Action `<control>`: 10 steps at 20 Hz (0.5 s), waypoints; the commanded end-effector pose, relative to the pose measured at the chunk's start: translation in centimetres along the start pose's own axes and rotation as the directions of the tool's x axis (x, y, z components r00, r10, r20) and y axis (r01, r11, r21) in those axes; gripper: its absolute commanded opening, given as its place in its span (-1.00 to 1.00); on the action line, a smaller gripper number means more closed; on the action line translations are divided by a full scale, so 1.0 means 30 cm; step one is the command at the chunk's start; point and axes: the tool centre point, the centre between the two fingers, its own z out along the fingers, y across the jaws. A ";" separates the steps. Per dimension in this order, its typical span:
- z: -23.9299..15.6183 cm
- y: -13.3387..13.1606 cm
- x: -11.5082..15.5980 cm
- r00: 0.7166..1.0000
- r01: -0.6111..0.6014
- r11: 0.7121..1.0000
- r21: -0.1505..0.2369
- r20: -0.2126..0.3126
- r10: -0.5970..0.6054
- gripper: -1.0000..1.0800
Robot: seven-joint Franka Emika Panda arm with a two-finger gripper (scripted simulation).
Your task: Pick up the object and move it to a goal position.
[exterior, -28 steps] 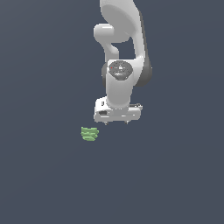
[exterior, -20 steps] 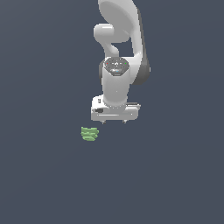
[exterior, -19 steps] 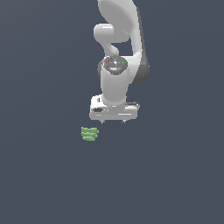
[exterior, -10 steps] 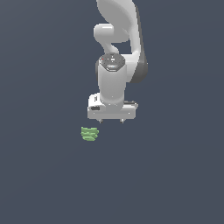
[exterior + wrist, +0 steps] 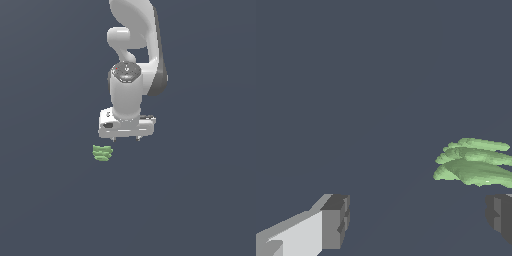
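Observation:
The object (image 5: 103, 152) is a small light-green lumpy thing with stacked ridges, lying on the dark floor. In the exterior view my white gripper (image 5: 127, 138) hangs just above and to the exterior view's right of it, apart from it, fingers pointing down. In the wrist view the object (image 5: 475, 164) lies off to one side, close to one dark fingertip (image 5: 499, 215); the other fingertip (image 5: 335, 221) is far from it. The jaws stand wide apart with nothing between them.
A plain dark grey floor (image 5: 200, 200) lies all around. The white arm (image 5: 134, 45) rises above the gripper.
The gripper has moved toward the exterior view's left, closer to the object, and the wrist has turned a little. The object has not moved.

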 end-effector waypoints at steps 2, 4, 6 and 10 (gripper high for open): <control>0.006 0.012 0.000 0.999 0.045 0.999 0.000 0.001 -0.045 0.92; 0.011 0.021 0.001 0.997 0.077 0.997 -0.001 0.002 -0.077 0.92; 0.016 0.031 0.001 0.994 0.113 0.994 -0.001 0.002 -0.113 0.92; 0.028 0.054 0.002 0.980 0.199 0.980 -0.001 0.004 -0.199 0.92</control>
